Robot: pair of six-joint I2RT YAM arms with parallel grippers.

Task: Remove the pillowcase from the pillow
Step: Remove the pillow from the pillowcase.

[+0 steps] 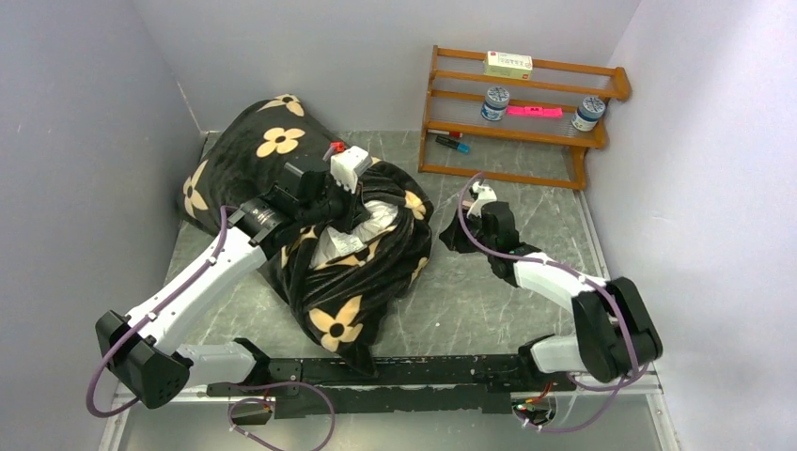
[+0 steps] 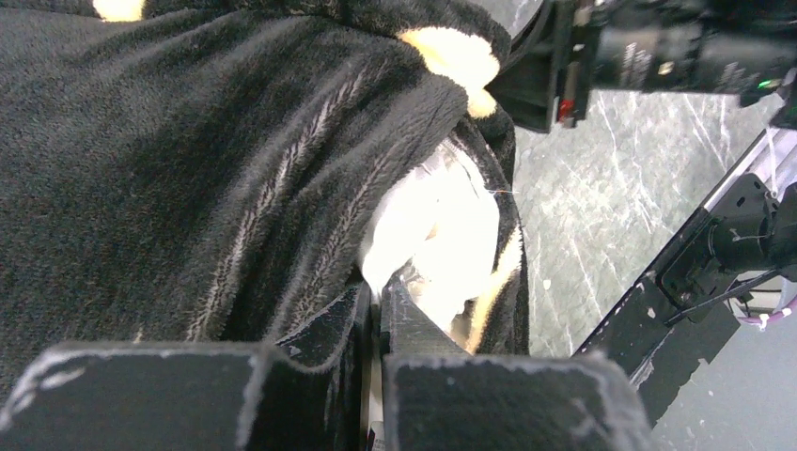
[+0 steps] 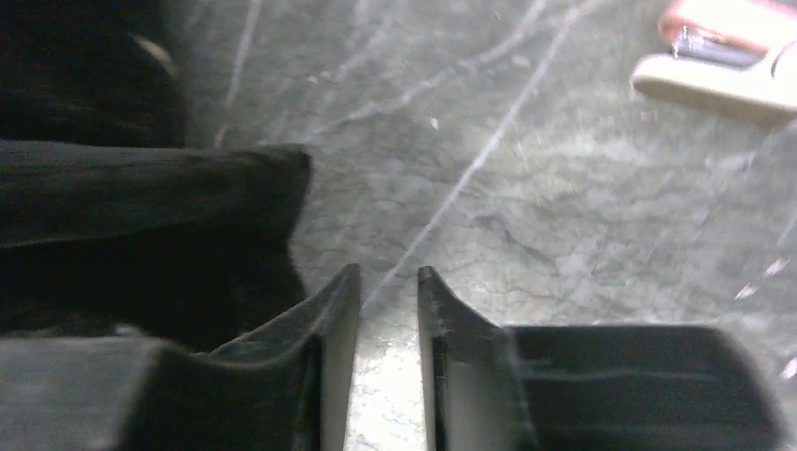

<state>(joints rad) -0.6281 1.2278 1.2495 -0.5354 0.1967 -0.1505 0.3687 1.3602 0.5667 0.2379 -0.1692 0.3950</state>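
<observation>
- Grey marbled table, pale walls, and a wooden rack at the back right.
- You see the pillowcase heaped left of centre. It hides all of the pillow except a white patch at its open mouth.
- Your left gripper sits at that mouth with its jaws closed to a sliver. Which cloth they pinch cannot be told.
- Your right gripper is low over the table, slightly parted and empty, with a black fold beside one finger.
- Print on the pillow's tag and the rack's box is too small to read.
</observation>
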